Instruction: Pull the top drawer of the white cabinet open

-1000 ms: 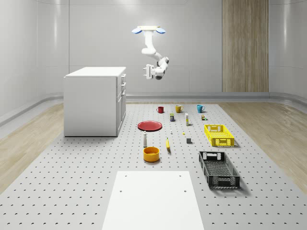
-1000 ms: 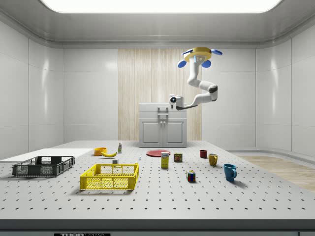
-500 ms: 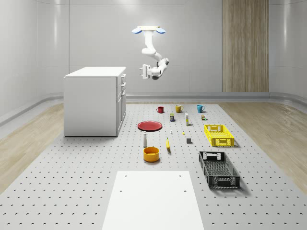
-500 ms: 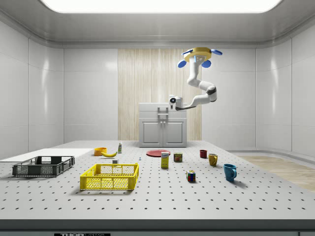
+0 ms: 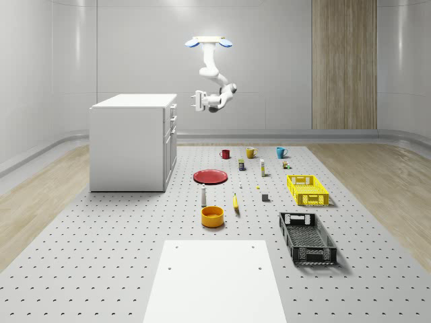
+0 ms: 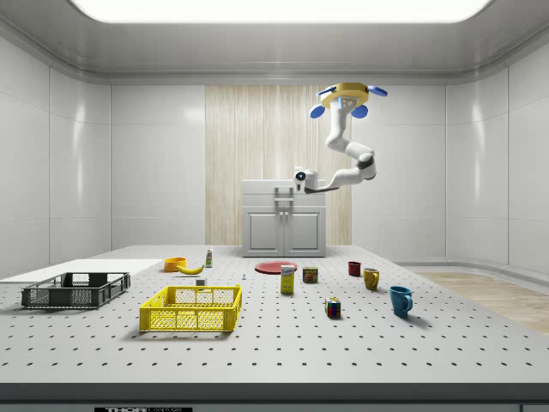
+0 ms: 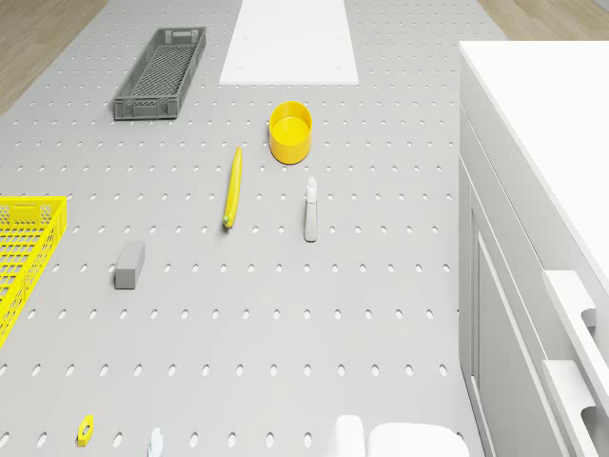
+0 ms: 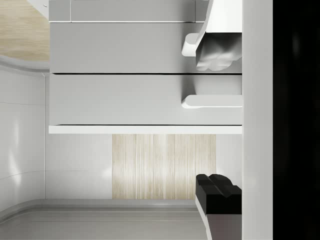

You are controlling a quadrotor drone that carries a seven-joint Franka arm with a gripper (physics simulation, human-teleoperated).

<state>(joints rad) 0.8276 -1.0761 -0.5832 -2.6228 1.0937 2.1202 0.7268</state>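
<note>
The white cabinet (image 5: 131,141) stands on the perforated tabletop (image 5: 121,229) toward the whole-scene view's left, its drawer fronts facing that view's right. The top drawer (image 5: 173,110) sits flush with the cabinet front, shut. In the wrist view its front (image 8: 125,99) runs just under the cabinet's top slab, with its handle (image 8: 212,101) as a white bar standing off the face; the handle of the drawer beneath (image 8: 200,42) shows further along.

The end effector (image 5: 198,101) hangs in the air off the cabinet's front, at about the height of the top drawer and apart from it, with a clear gap between the two in the whole-scene view. It points toward the cabinet face. In the side view the end effector (image 6: 285,186) overlaps the upper part of the cabinet (image 6: 284,219). In the wrist view one dark finger (image 8: 218,197) and one pale finger (image 8: 216,52) stand well apart, with the top handle between their lines; the jaws are spread wide, released, and grasp nothing.

The drone (image 5: 209,42) hovers high above the tabletop, to the right of the cabinet in the whole-scene view, the arm (image 5: 214,77) bending down and back toward the drawers. A red plate (image 5: 211,176) lies on the tabletop below.
</note>
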